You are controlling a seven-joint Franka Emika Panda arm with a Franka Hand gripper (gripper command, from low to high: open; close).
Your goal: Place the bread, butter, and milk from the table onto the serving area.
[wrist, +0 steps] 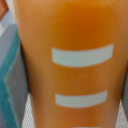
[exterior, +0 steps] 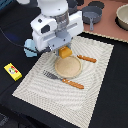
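The bread [exterior: 64, 51], a golden-orange loaf, sits directly under my gripper [exterior: 62, 48] above the far part of the serving area [exterior: 95, 92], beside the round tan plate [exterior: 67, 66]. In the wrist view the bread [wrist: 75, 65] fills the frame with its pale scored lines, so close that my fingers are hidden; the gripper appears shut on it. The pale-blue milk [exterior: 31, 49] stands at the placemat's far corner on the exterior view's left, partly behind the arm, and shows in the wrist view [wrist: 10, 85]. The yellow butter [exterior: 13, 71] lies on the black table [exterior: 10, 30], off the placemat.
An orange-handled fork lies in front of the plate, and a knife [exterior: 86, 58] lies beside it. A pinkish-brown board [exterior: 107, 25] at the back carries a dark pot [exterior: 92, 17] and a bowl [exterior: 122, 15].
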